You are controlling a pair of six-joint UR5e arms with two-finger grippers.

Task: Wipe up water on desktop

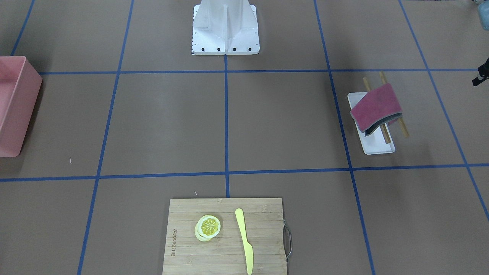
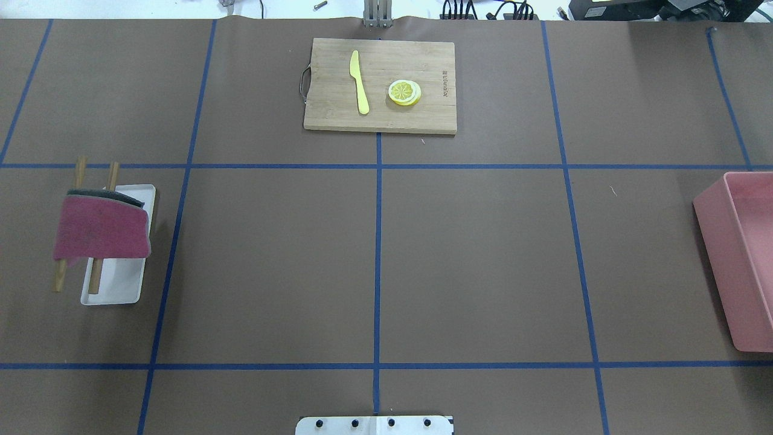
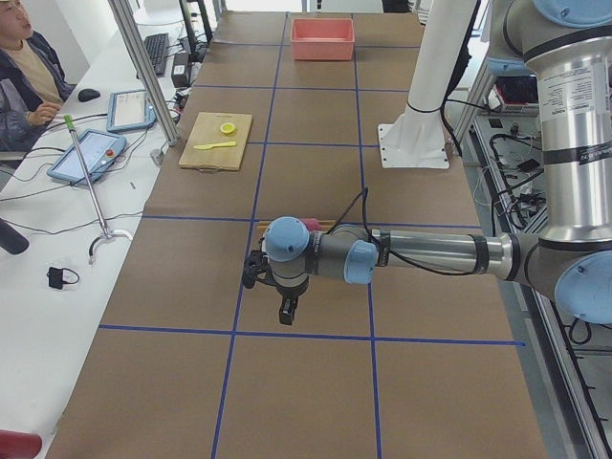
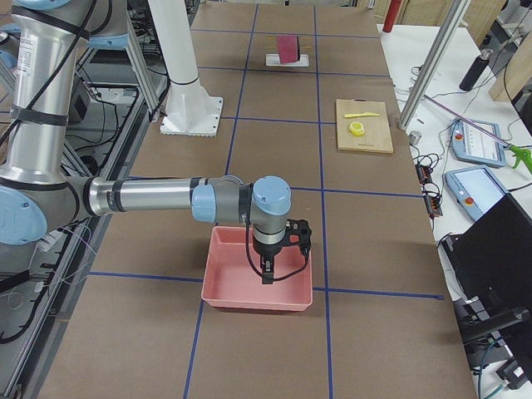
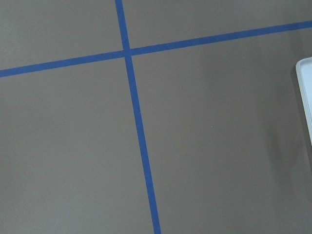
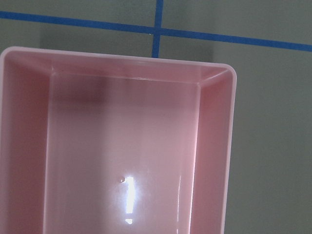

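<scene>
The desktop [image 2: 471, 254] is matte brown with a grid of blue tape lines, and I see no clear water on it. A magenta cloth [image 2: 99, 229] over a dark pad hangs on two wooden sticks across a white tray [image 2: 115, 284]; it also shows in the front view [image 1: 376, 107]. My left gripper [image 3: 287, 311] hovers over the desktop beside the tray; I cannot tell if it is open or shut. The left wrist view shows bare desktop [image 5: 204, 136] and the tray's edge [image 5: 306, 97]. My right gripper [image 4: 266, 270] hangs over a pink bin [image 4: 258, 283]; I cannot tell its state.
The pink bin [image 2: 743, 260] sits at the table's right end and looks empty in the right wrist view [image 6: 122, 146]. A bamboo cutting board [image 2: 338, 115] at the far middle holds a yellow knife [image 2: 359, 81] and lemon slices [image 2: 404, 92]. A white post stands at the middle of the table's near edge.
</scene>
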